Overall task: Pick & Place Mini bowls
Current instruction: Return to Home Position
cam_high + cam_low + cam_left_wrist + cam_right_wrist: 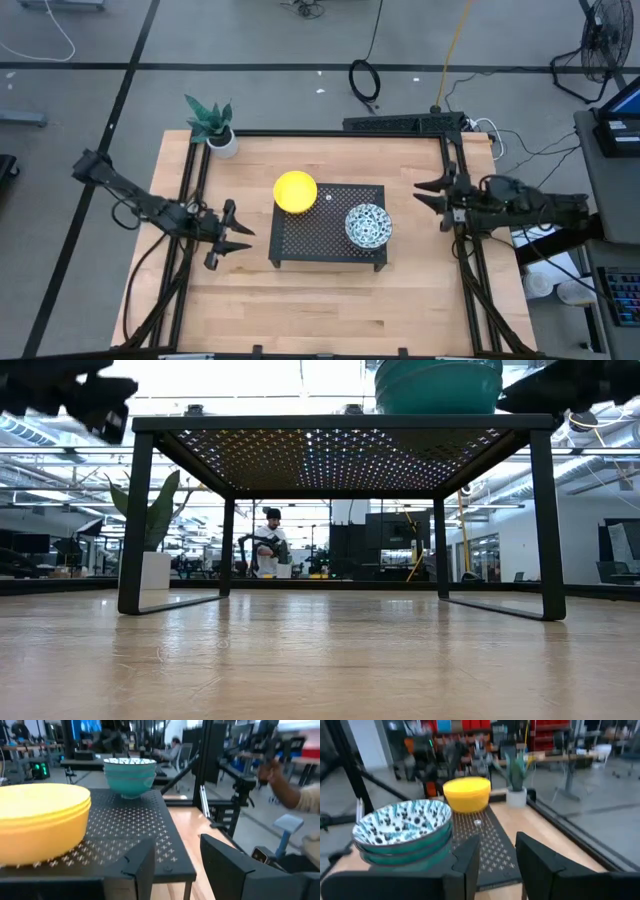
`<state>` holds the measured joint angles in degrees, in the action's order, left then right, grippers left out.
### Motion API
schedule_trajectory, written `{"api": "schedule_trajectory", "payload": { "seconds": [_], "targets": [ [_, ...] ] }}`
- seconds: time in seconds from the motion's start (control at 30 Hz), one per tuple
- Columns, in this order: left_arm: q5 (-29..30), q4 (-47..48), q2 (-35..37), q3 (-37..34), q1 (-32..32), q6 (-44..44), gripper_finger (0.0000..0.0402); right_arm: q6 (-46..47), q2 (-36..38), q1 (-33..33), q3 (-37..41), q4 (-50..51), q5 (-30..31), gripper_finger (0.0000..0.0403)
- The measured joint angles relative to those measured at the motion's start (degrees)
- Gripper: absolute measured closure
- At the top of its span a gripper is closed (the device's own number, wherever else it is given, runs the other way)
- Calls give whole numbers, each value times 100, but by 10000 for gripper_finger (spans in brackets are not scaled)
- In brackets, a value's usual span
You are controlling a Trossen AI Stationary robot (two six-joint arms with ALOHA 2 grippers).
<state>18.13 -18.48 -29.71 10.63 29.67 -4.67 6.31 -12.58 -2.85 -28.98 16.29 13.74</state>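
Observation:
A stack of plain yellow mini bowls [295,191] rests on the far left part of a black perforated stand [310,240]. A stack of white mini bowls with a blue-green pattern [368,225] sits on the stand's right part. My left gripper [237,236] hangs open off the stand's left side, pointing level at it, with nothing between its fingers [145,865]. My right gripper [428,195] is open too, at the table's right edge, level and aimed at the stand. In the right wrist view the patterned stack [402,832] is close and the yellow one [467,793] lies beyond it.
A white pot with a green plant [214,126] stands at the table's far left corner. Black frame rails [190,200] run along the left and right table edges. Bare wood lies in front of the stand [330,310]. A person's hand [280,785] shows beyond the table.

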Motion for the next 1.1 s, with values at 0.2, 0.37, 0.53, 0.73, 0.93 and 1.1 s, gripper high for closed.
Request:
{"api": "schedule_trajectory", "payload": {
  "seconds": [0.2, 0.37, 0.53, 0.73, 0.93, 1.1],
  "targets": [
    [12, -994, 419, -1002, -2, -29, 230, -105, 721, 0, 1015, -609, -26, 288],
    [18, -860, 435, -979, -2, -16, 223, -349, 1026, 0, 1784, -1073, -7, 287],
    [7, -1008, 435, -979, -2, 203, 226, -478, 1246, 0, 2253, -1550, 555, 288],
    [331, -1147, 435, -979, -2, 330, 236, -775, 1228, 15, 2784, -2411, 964, 286],
    [446, -1154, 427, -979, -2, 393, 239, -946, 1196, 17, 2792, -2457, 1017, 289],
    [444, -1037, 424, -979, -2, 450, 230, -551, 1195, 15, 2798, -2470, 1017, 289]
  ]
}}
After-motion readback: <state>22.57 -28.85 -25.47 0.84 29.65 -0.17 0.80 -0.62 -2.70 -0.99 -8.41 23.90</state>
